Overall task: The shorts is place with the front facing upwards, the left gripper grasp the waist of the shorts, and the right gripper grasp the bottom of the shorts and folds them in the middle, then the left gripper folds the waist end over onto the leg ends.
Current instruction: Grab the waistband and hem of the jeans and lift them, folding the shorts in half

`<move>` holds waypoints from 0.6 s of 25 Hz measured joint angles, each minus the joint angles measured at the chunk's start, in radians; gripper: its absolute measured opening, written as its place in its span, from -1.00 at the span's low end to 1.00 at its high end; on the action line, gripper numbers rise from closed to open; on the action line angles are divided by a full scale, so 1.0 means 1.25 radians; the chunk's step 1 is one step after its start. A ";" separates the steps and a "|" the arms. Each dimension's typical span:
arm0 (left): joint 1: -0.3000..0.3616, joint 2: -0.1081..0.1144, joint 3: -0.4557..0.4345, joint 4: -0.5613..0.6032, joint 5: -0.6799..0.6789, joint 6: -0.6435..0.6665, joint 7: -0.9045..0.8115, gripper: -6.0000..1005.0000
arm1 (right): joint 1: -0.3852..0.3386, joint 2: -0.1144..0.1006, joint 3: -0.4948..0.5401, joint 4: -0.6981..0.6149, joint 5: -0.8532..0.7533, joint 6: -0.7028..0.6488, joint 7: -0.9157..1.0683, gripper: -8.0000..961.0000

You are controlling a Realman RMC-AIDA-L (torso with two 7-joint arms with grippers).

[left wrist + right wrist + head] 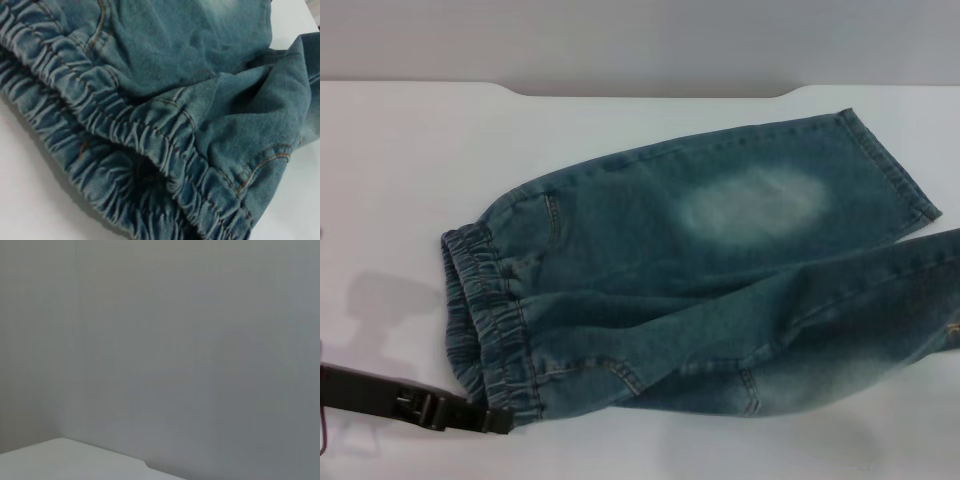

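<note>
Here, in the head view, the left gripper [498, 420] reaches in low and tilted, touching the waist [485, 320] corner of the shorts [720, 280] spread on the white table [390, 180]; whether its jaws pinch the cloth cannot be told. The left wrist view fills with the puckered waist [125, 145]. The right wrist view shows only a grey wall [175, 340] above the table edge [60, 460].

Head view looks forward and down over the white table [400, 200] and the shorts [700, 280]. Left wrist view sits very close on the waist [125, 150], shared with head view. Right wrist view faces a grey wall [190, 340] past a table corner.
</note>
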 joint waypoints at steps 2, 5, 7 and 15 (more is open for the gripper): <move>-0.007 0.000 0.000 -0.015 0.000 -0.004 0.003 -0.19 | 0.000 0.000 0.000 0.000 0.000 0.000 0.000 -0.92; -0.016 0.000 0.003 -0.036 0.001 -0.013 0.006 -0.19 | 0.000 0.000 0.000 0.001 0.000 0.000 0.000 -0.92; -0.021 0.001 0.009 -0.044 0.001 -0.020 0.007 -0.19 | 0.000 0.000 0.000 0.001 0.000 -0.001 0.000 -0.92; -0.027 0.000 0.010 -0.044 0.001 -0.026 0.007 -0.20 | -0.001 0.000 0.001 0.001 0.000 -0.001 0.000 -0.92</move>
